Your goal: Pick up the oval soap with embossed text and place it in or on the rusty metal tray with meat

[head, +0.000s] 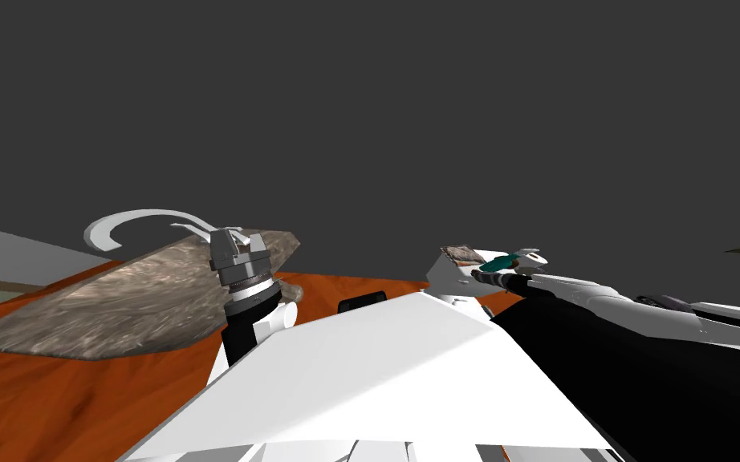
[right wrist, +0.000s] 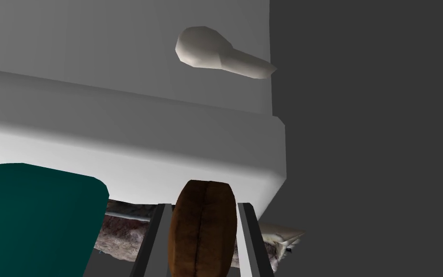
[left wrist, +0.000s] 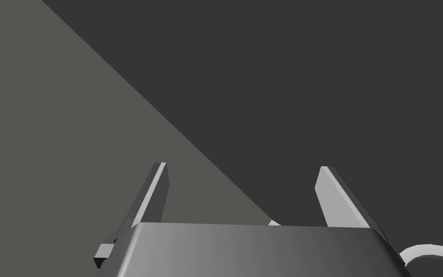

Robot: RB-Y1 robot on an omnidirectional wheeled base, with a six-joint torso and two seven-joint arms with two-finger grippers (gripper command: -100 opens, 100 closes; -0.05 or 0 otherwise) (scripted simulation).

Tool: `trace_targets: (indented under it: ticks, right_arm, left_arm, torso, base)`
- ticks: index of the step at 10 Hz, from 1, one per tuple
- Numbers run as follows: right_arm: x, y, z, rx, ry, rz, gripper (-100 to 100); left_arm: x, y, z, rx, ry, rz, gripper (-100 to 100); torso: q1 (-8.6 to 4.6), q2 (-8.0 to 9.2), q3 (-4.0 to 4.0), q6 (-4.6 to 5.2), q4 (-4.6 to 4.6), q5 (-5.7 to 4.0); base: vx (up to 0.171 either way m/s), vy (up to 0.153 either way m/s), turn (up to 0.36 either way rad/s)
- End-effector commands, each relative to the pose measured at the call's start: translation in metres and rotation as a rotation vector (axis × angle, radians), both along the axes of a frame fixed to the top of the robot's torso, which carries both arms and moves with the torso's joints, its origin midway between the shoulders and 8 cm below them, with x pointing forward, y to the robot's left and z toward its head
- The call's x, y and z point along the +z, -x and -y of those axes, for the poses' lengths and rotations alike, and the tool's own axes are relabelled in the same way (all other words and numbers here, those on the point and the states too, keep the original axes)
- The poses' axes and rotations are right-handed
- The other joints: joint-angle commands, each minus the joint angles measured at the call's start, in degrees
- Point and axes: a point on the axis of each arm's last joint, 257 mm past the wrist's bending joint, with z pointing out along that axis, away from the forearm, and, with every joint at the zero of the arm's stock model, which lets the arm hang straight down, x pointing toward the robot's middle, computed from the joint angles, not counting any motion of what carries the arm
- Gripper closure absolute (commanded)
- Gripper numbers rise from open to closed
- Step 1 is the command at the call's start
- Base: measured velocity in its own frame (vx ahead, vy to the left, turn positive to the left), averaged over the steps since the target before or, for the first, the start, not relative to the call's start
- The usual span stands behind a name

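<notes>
Gripping soap (right wrist: 201,228), seemingly over tray (right wrist: 278,243).

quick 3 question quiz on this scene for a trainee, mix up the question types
1. Pick one: what does the right hand hold? A) a cup B) the soap C) a spoon
2. True or false: the left hand is shut.
3. Fill in: the block beside the soap is ___ in colour.

Key: 1 B; 2 false, its fingers stand apart with nothing between them; 3 teal.
</notes>
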Motion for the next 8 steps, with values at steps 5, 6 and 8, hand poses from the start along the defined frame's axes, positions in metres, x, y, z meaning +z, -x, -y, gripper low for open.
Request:
trace_targets:
  ticks: [5,6,8]
  right_arm:
    - [0.011,-0.001,0.003,0.013,-0.002,-0.015,100]
    - [0.015,0.005,0.010,-0.011,-0.001,-0.026,100]
    - [0.025,0.014,0.022,-0.050,0.003,-0.043,100]
  left_arm:
    - [0.000,0.000,0.000,0.000,0.000,0.000,0]
    - [0.000,0.000,0.000,0.000,0.000,0.000,0]
    - [0.000,0.000,0.000,0.000,0.000,0.000,0]
  torso:
    - [-0.18,0.21,0.11,-0.14,0.04,-0.05]
    - [-0.02,0.48,0.25,-0.02,0.07,-0.02]
    - [0.28,0.84,0.47,0.08,0.16,0.09]
  base:
    - [0.035,0.030,-0.092]
    - [-0.106,0.111,-0.086]
    - [-0.119,0.122,-0.063]
